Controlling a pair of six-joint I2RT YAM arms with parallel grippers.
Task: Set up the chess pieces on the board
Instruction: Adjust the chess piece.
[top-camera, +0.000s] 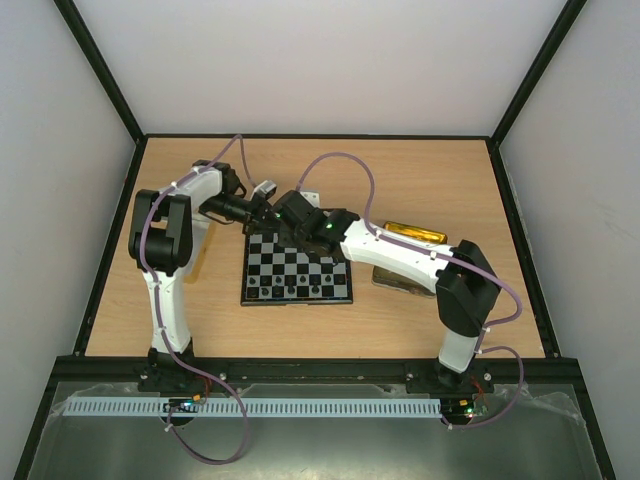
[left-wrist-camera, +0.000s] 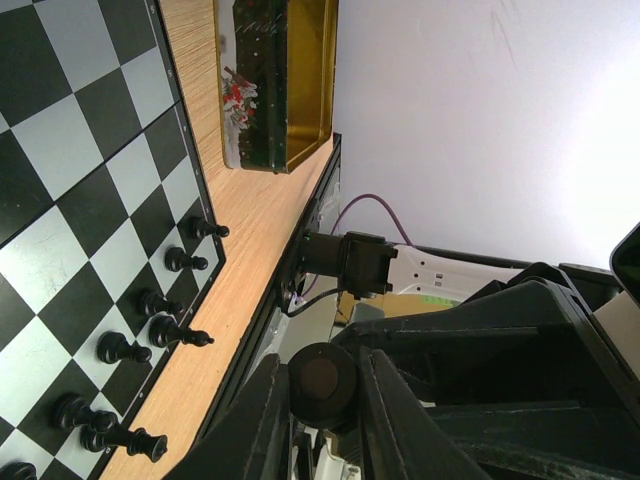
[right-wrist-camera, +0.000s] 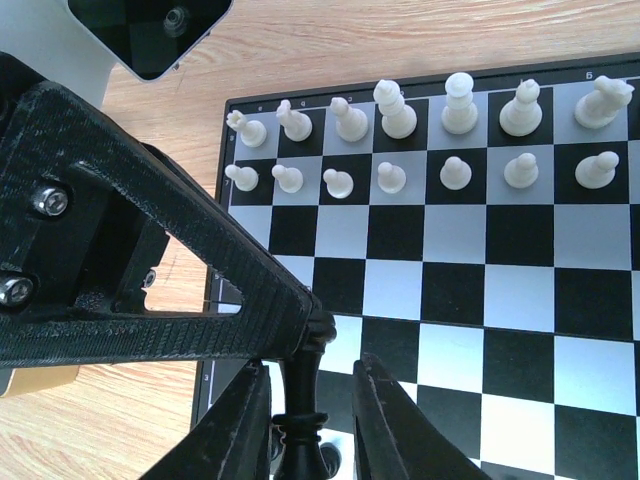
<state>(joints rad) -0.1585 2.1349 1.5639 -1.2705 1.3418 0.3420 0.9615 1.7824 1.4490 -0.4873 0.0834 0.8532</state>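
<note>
right wrist view shows the white pieces (right-wrist-camera: 398, 110) in two rows along the far edge of the board (right-wrist-camera: 460, 300): a back rank with pawns in front of it. the right end of both rows runs out of the picture. left wrist view shows black pieces (left-wrist-camera: 175, 332) ranked along the opposite edge, but the squares further along that edge are bare. judged from this, the white side looks done or nearly so. the black side is what remains, with at least two pieces not yet placed.

one black piece (right-wrist-camera: 300, 435) is upright between the right fingers (right-wrist-camera: 235, 430), over the white end of the board near a corner. its foot is cut off by the lower edge of the view, so it cannot be told whether it rests on a square. the right fingers are parted a little around it. one is close against it and the other shows a sliver of clear space, so they do not seem to clamp it.

the left fingers (left-wrist-camera: 262, 420) are closed on a second dark piece (left-wrist-camera: 320, 382), seen end-on by its round base and held off the board. in the top external view they hang just beside the board's far left corner. a gold tray (left-wrist-camera: 300, 90) lies on the bench (left-wrist-camera: 255, 230) to the right of the board.
</note>
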